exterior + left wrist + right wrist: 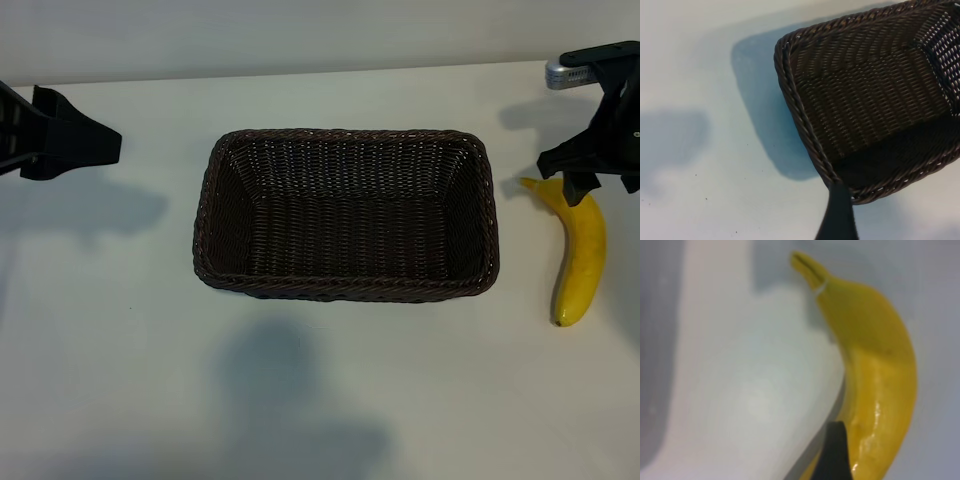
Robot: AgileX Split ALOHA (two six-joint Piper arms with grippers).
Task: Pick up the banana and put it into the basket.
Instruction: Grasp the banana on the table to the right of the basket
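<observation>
Reach step: right gripper spread above banana stem end, apparently not touching. Next: lower, pinch, carry to basket. Left gripper spread, parked.

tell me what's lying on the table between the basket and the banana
Nothing: the exterior view shows only a bare strip of white table between the basket and the banana. The right gripper hangs open over the banana's stem end.

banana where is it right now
In the exterior view the banana lies on the table right of the basket, apart from it, its stem end under the right hand.
</observation>
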